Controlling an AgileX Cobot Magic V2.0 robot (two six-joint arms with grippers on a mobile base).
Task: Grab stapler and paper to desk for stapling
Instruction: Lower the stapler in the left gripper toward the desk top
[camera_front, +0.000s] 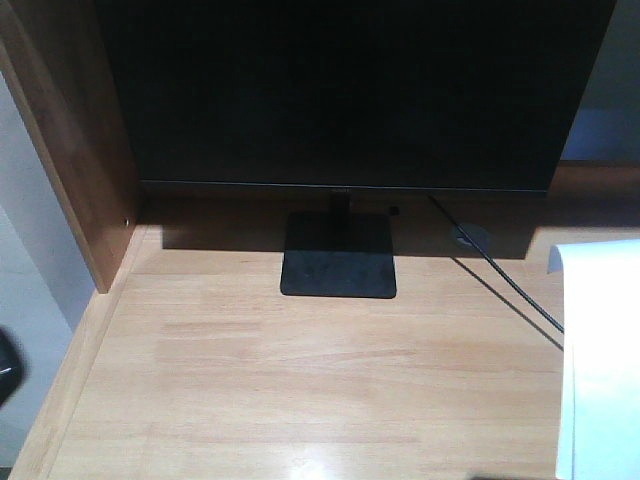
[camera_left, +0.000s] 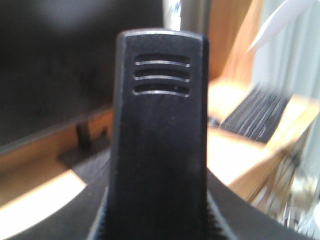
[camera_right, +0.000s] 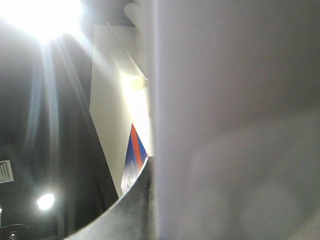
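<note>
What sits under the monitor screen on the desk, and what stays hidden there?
Under the monitor its black base stands on the desk. A cable runs out to the right beside a round port. The desk surface behind the screen is covered.

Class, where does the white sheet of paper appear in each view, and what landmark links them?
Front view: the paper is at the right edge, top curled.
Left wrist: a white tip at top right may be it; cannot tell.
Right wrist: the paper fills the right half, close up.
Landmark: the monitor, in the front and left wrist views only.
</note>
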